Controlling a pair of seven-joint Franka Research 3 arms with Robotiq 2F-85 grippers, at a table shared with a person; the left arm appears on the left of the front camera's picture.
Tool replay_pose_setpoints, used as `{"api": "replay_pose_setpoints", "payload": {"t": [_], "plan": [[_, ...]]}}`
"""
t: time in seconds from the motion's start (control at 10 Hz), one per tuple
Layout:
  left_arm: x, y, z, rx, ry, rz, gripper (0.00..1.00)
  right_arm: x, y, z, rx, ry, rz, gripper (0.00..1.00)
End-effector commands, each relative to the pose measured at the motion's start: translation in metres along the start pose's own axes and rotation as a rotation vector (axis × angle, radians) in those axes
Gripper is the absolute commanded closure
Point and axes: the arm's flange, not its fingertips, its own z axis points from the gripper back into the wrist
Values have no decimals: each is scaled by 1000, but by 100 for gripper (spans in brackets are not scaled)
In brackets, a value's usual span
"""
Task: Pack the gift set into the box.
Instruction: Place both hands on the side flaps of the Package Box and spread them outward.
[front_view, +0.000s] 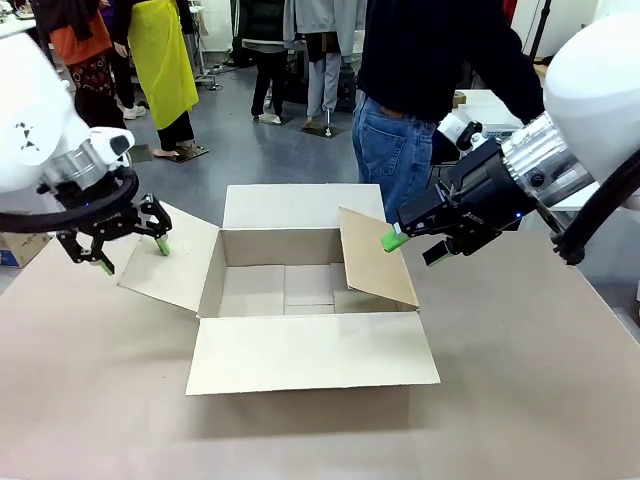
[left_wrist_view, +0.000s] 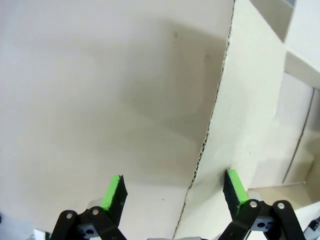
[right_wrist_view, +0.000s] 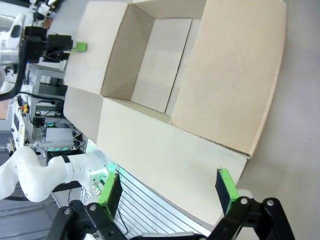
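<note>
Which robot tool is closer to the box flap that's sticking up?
The right tool, right beside that raised flap. The left tool is across the box, at the opposite flap.

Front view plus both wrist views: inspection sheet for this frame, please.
Surface: table, plain brown covering.
Job's things: cardboard box open, inside looks empty; right flap tilted up, other flaps spread outward.
Clutter: nothing seen.
Grippers: left gripper, jaws open, left flap's edge between them; right gripper, jaws open at the right flap's edge, contact unclear.
Cables: black cable looping beside the right arm.
Surroundings: person in jeans at the far side; other people beyond.
</note>
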Motion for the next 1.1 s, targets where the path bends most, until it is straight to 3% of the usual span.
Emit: {"api": "replay_pose_setpoints", "payload": {"t": [0.0, 0.4, 0.5, 0.7, 0.9, 1.0], "plan": [[-5, -19, 17, 121, -45, 34, 0, -1, 0, 0, 1, -1, 3, 0], [-5, -19, 17, 121, -45, 34, 0, 0, 0, 0, 0, 0, 0, 0], [-5, -19, 17, 121, -45, 34, 0, 32, 44, -27, -113, 9, -52, 0], [-5, -19, 17, 121, -45, 34, 0, 74, 95, -87, -494, -29, -279, 0], [-5, -19, 17, 121, -45, 34, 0, 78, 90, -118, -715, 18, -292, 0], [-5, -19, 17, 121, -45, 34, 0, 50, 77, -93, -316, -69, -129, 0]]}}
